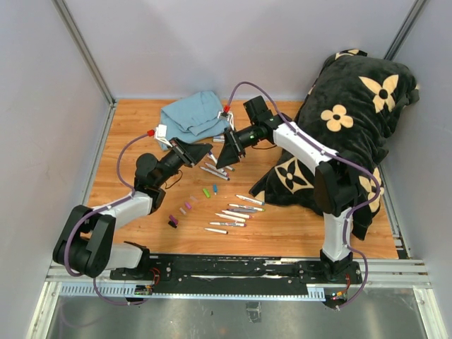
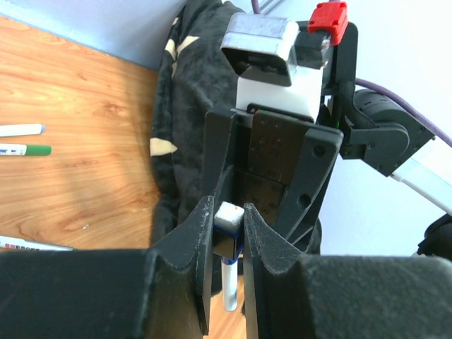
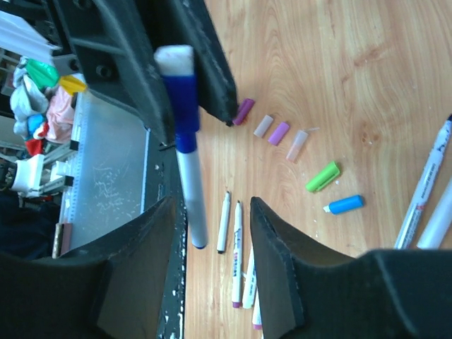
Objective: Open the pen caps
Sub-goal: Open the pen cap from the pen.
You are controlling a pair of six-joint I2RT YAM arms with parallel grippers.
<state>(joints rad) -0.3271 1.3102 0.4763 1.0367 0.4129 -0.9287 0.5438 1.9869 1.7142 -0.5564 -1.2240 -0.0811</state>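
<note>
The left arm's fingers (image 2: 196, 236) are clamping the blue cap (image 3: 181, 99) of a marker held up off the counter (image 3: 339, 56), pressing on the cap from both sides just below its white end plug (image 3: 174, 60). The right arm's fingers (image 3: 145, 236) are standing released, with a wide gap between them and nothing in their grasp.

The marker's long axis is running straight from one arm to the other. The capped end is sitting in the left fingers, and the pale barrel (image 3: 192, 191) is pointing at the right fingers. In the right wrist view the barrel's free tip is hanging close to one finger rather than in the middle of the gap. Whether it is reaching in between the pads cannot be told.

Judging by this, the right arm is the one placed to take the barrel. It would need to centre on the barrel, close, and pull along that axis, away from the left fingers.

Other caps are lying loose in a row near the counter's middle, among them a green cap (image 3: 323, 176) and a loose light-blue cap (image 3: 346, 204). Bare markers (image 1: 236, 212) are lying beside them, toward the near edge.
</note>
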